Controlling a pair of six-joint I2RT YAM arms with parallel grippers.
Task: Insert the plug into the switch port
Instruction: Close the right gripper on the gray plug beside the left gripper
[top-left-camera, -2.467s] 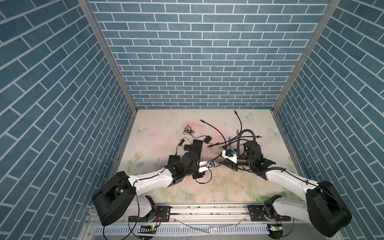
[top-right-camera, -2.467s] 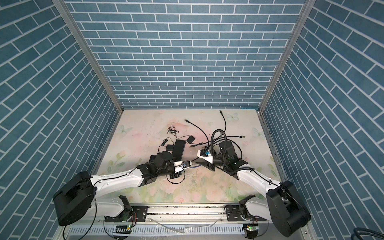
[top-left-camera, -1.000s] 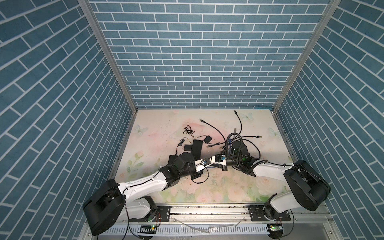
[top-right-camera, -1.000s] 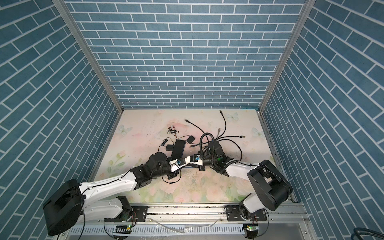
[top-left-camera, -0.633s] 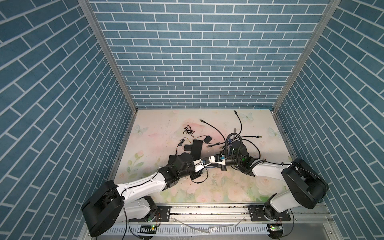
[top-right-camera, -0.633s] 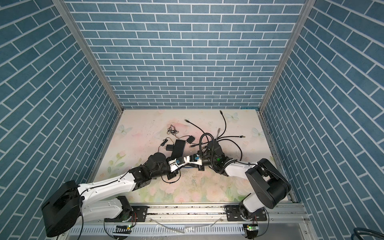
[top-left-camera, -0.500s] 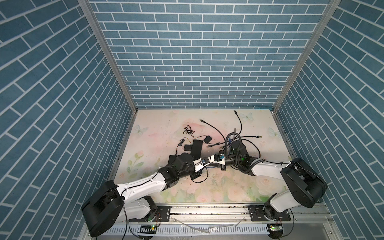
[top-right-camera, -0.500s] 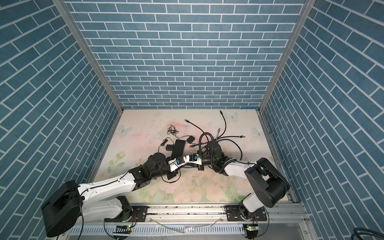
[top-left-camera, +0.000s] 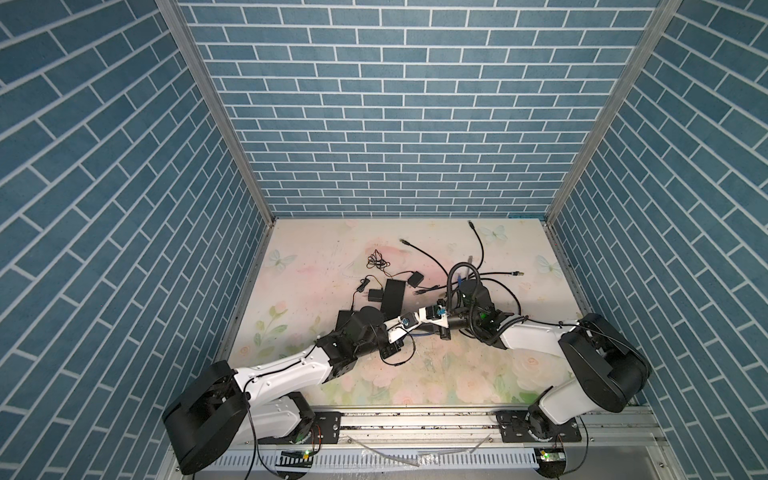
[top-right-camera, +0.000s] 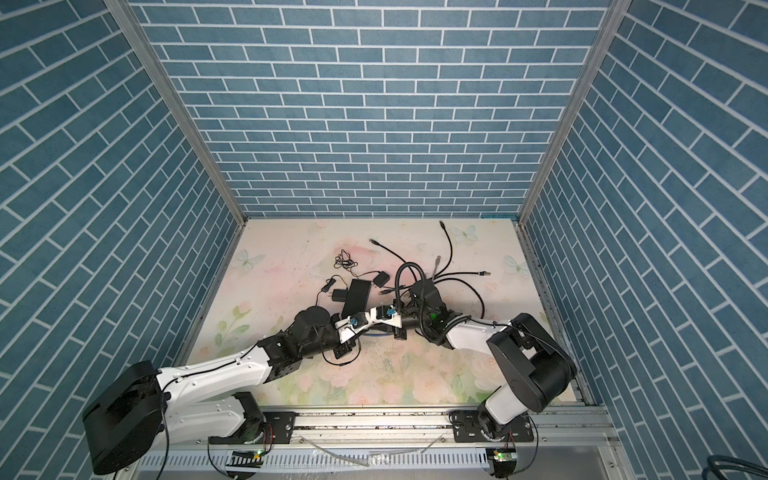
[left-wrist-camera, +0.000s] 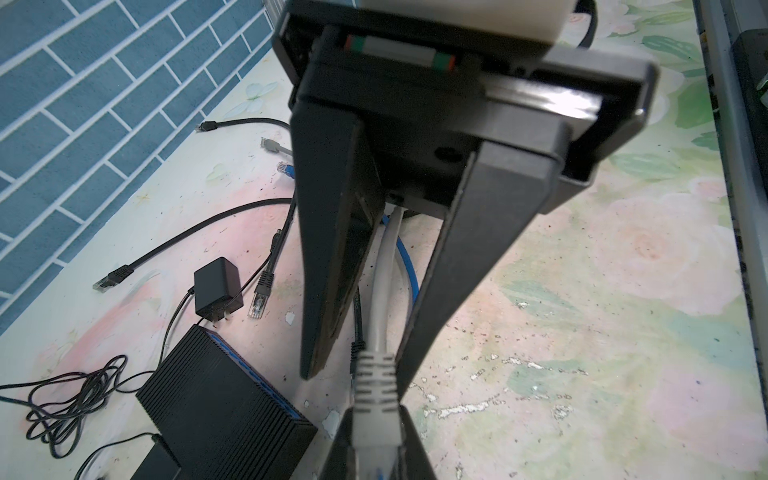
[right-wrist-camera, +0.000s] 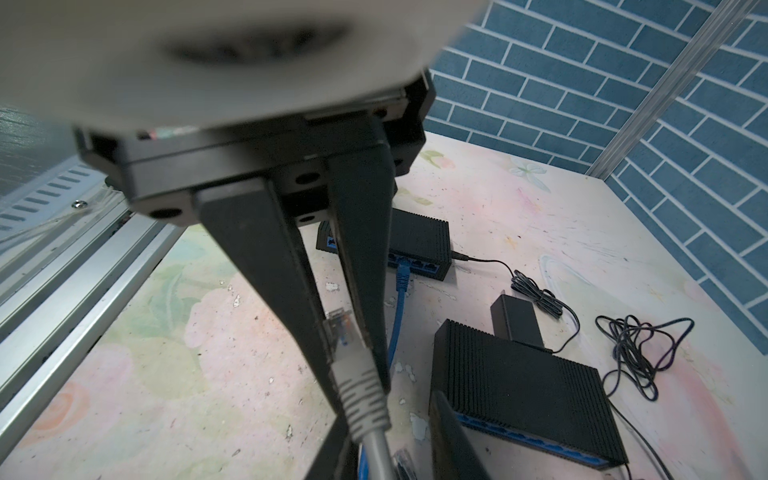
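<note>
The grey plug (right-wrist-camera: 359, 386) has a ribbed boot and a clear tip. My left gripper (right-wrist-camera: 357, 374) is shut on it, above the floral table, and the clear tip points back toward that gripper's palm. In the left wrist view the boot (left-wrist-camera: 376, 386) sticks out past the left gripper (left-wrist-camera: 376, 419). My right gripper (left-wrist-camera: 358, 376) faces it tip to tip and stands open, with the grey cable (left-wrist-camera: 384, 266) running loose between its fingers. A black switch (right-wrist-camera: 519, 374) with a blue port face lies just beside the right gripper (right-wrist-camera: 387, 405). Both grippers (top-left-camera: 417, 323) (top-right-camera: 373, 317) meet mid-table.
A second black switch (right-wrist-camera: 419, 237) lies farther off with a blue cable (right-wrist-camera: 399, 307) plugged in. A power adapter (left-wrist-camera: 218, 286), a bundled thin cord (left-wrist-camera: 66, 411) and several loose black cables (top-left-camera: 478, 249) lie behind. A metal rail (right-wrist-camera: 62, 266) runs along the table's front edge.
The right arm has folded inward and brought its gripper left to meet the left gripper. Over the last second both grippers have barely moved.
</note>
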